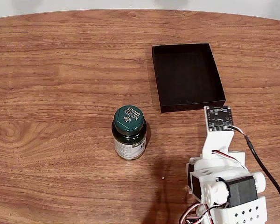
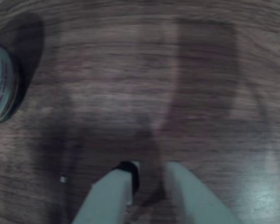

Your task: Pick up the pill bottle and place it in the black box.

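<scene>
Starting at the left of your fixed view, the pill bottle (image 1: 129, 133) stands upright on the wooden counter (image 1: 60, 70), green cap up, white label facing the lower edge of the picture. It sits well to the left of your arm (image 1: 224, 186) and touches nothing. Your wrist view catches its edge (image 2: 1, 84) at the far left, up and to the left of the end effector (image 2: 151, 179), resting in its own dark shadow, with bare wood grain between the two.

Moving right in the fixed view, the black box (image 1: 187, 77) lies flat on the counter, above and slightly left of the arm's small circuit board (image 1: 219, 118), its near wall just beyond that board. The box and the bottle are well apart.

At the lower right of the fixed view, you see the white arm with its black motors and trailing cable (image 1: 266, 172).

In the wrist view, your end effector enters from the bottom edge with two pale fingers (image 2: 112, 196), blurred, pointing toward the counter. A narrow gap shows between the tips and nothing is held there, so it reads as released, only slightly parted.
</scene>
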